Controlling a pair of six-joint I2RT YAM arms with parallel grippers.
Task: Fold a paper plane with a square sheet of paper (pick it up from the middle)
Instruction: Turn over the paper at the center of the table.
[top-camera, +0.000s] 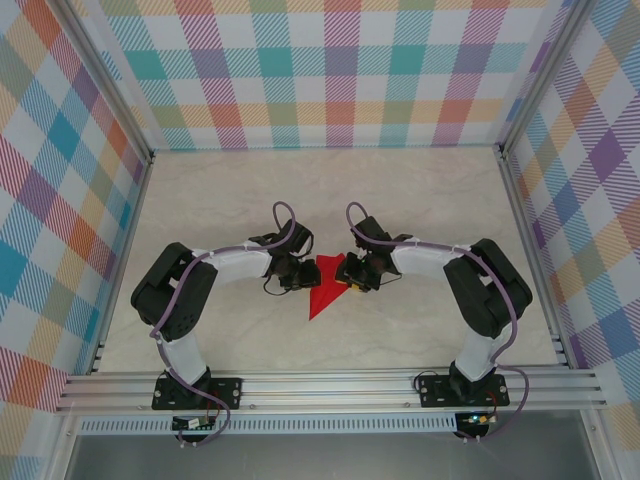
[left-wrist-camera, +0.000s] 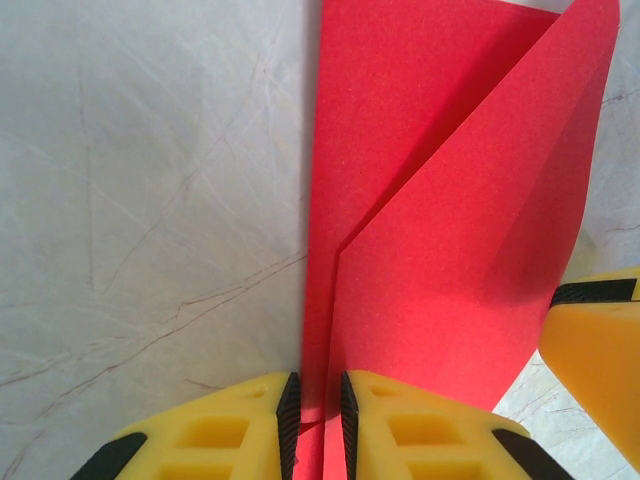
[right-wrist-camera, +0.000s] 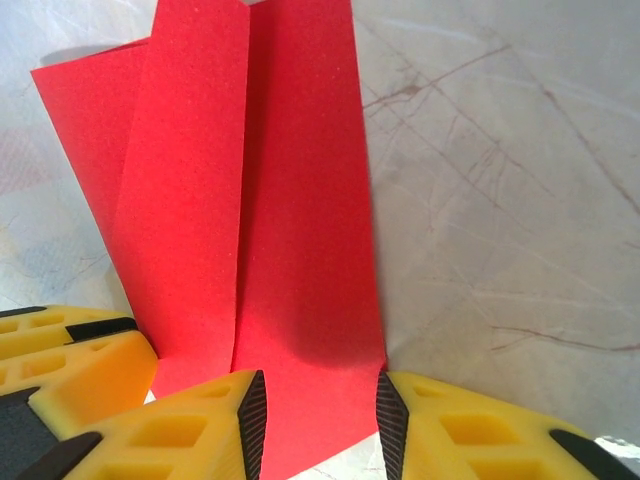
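Pale marbled tabletop (top-camera: 420, 330) lies under my arms, with pastel checked walls (top-camera: 330, 70) on three sides. Between my two wrists, at the middle of the table, sits the sheet of thin bright red paper (top-camera: 322, 290), part folded into a narrow wedge whose point aims toward my bases.

From my left wrist it reads as a long strip with a slanted flap laid over it. From my right wrist, two long panels meet at a straight crease and a further flap sticks out on the left.

My left gripper (left-wrist-camera: 320, 400) is pressed nearly together, its black pads a little apart over a fold of the paper. My right gripper (right-wrist-camera: 318, 410) stands part spread with one flat panel between its pads; I cannot tell whether they bear on it.

I judge this paper feather-light, limp, and quick to crumple or slide on the smooth top, though stiffer along its creases. Those folded ridges and doubled edges are where I would take hold, gently, since a hard squeeze would mark it.
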